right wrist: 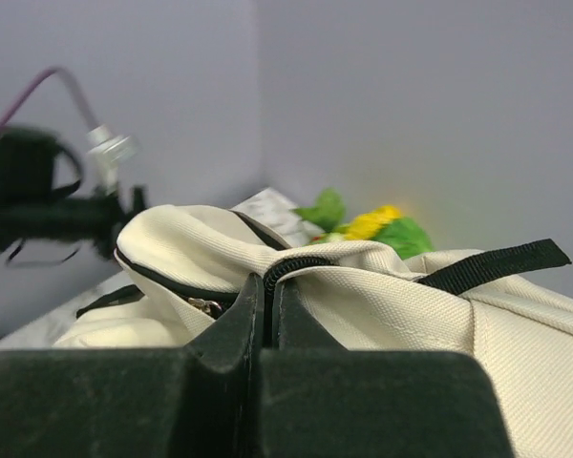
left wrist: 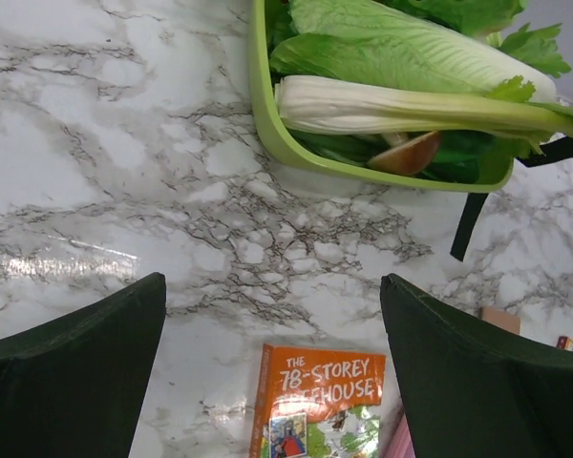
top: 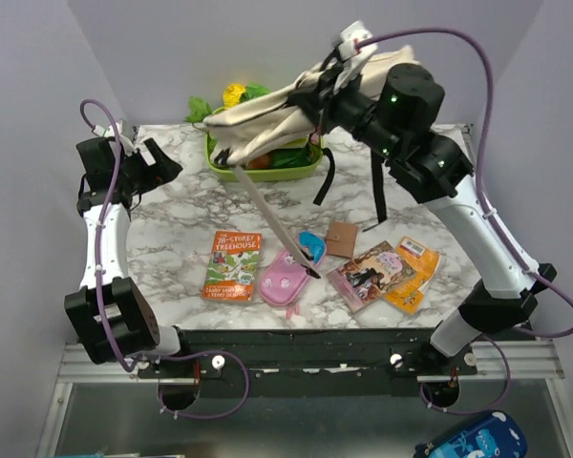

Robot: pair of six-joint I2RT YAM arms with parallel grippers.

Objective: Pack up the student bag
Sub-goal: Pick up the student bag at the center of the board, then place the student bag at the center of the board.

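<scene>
Right claw [right wrist: 267, 310], clamped on the student bag [top: 267, 119] at its zipper edge, holds it draped leftward above the table [top: 172, 219].

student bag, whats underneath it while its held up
A green tray of lettuce and other produce sits below the student bag, which the right gripper holds up. From above, the bag covers most of the tray's contents.

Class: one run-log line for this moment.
right claw: shut on student bag, aloft | left claw: open, empty | book, pencil case: on table

Lab booth; plain grey walls [top: 29, 76] enclose a marble-patterned table [top: 172, 210].
</scene>
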